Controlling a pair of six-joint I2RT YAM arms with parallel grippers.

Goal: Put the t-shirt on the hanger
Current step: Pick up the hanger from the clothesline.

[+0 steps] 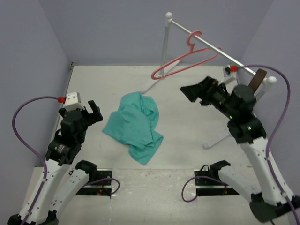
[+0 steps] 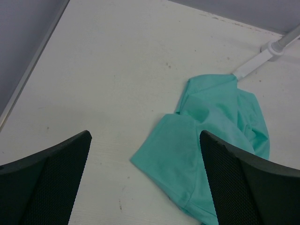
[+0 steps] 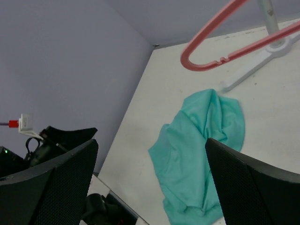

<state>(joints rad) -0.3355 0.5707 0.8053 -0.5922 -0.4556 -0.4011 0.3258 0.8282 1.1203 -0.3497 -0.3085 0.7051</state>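
The teal-green t-shirt [image 1: 135,124] lies crumpled on the table's middle; it also shows in the left wrist view [image 2: 211,140] and the right wrist view [image 3: 201,154]. The pink hanger [image 1: 183,63] hangs by its hook from the silver rail [image 1: 211,46]; its end shows in the right wrist view [image 3: 220,44]. My left gripper [image 1: 93,112] is open and empty, left of the shirt. My right gripper [image 1: 196,93] is open and empty, raised in the air right of the shirt and below the hanger.
The rail stands on white posts and feet [image 1: 218,138] at the back right. A brown and silver strap-like object [image 1: 257,80] hangs near the rail's right end. Purple walls close in the table [image 1: 84,84] at left, back and right.
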